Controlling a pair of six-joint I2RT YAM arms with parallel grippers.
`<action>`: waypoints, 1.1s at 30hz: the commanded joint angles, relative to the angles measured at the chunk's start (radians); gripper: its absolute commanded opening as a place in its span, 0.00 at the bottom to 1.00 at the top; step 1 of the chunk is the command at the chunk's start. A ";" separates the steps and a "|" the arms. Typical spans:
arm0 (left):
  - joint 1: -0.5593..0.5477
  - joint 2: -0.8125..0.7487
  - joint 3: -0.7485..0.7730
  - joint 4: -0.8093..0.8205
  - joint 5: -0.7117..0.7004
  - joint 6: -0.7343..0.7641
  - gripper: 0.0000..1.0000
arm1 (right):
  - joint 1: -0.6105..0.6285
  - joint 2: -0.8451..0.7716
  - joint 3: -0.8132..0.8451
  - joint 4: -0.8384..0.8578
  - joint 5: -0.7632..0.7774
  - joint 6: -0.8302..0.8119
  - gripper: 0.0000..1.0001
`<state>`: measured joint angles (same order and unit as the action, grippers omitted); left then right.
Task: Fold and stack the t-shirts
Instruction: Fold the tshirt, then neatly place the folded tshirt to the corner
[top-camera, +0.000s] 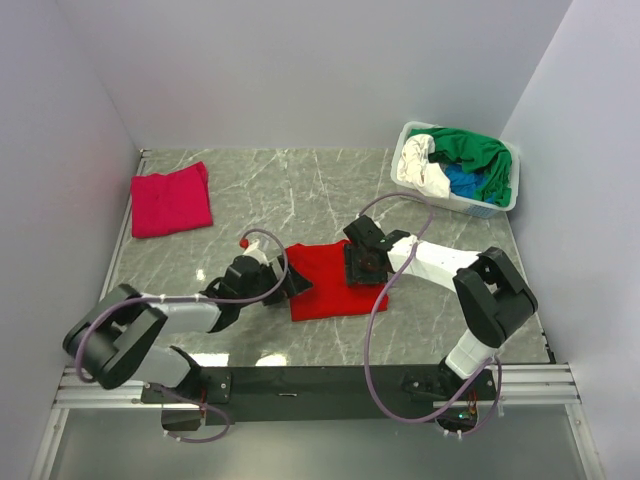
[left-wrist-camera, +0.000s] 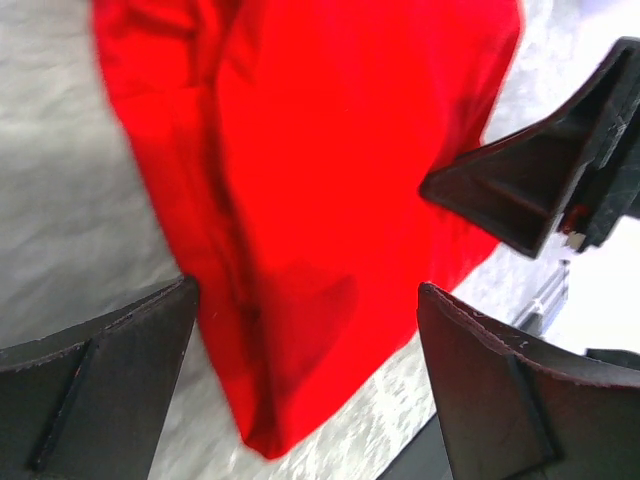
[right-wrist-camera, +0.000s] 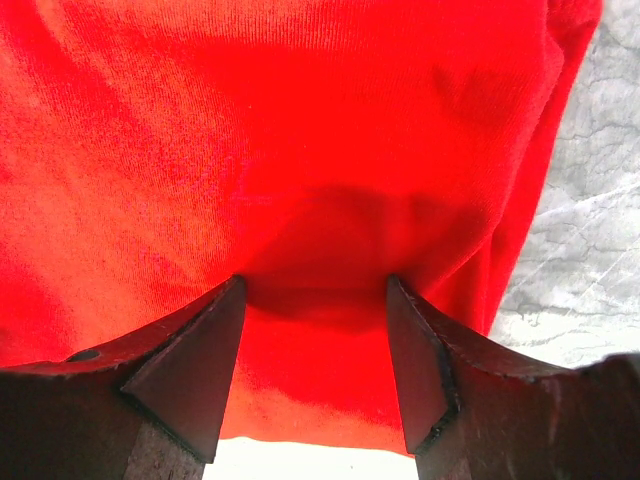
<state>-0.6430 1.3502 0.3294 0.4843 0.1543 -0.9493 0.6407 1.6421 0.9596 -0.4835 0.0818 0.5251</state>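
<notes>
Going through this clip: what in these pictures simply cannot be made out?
Top view: the right gripper covers the far right of the red shirt; any folds there are hidden.
Top view: the left gripper hides that shirt's left edge.
Top view: in the basket, the green shirt buries most of the blue shirt; the count is unclear.
Both wrist views: the red shirt runs off the frame edges, so its outline is cut off.

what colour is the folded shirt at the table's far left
Magenta-pink t-shirt, best in the top external view.
</notes>
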 joint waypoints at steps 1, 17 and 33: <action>0.002 0.101 -0.030 0.083 0.042 -0.023 0.99 | -0.006 0.002 -0.001 0.014 -0.001 -0.010 0.65; -0.066 0.371 0.080 0.208 0.028 -0.049 0.99 | -0.006 0.010 -0.019 0.039 -0.033 -0.002 0.64; -0.124 0.438 0.227 -0.036 -0.133 0.015 0.54 | -0.006 -0.041 -0.044 0.040 -0.034 0.004 0.64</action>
<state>-0.7593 1.7515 0.5652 0.7090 0.1101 -0.9966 0.6403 1.6302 0.9382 -0.4538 0.0593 0.5262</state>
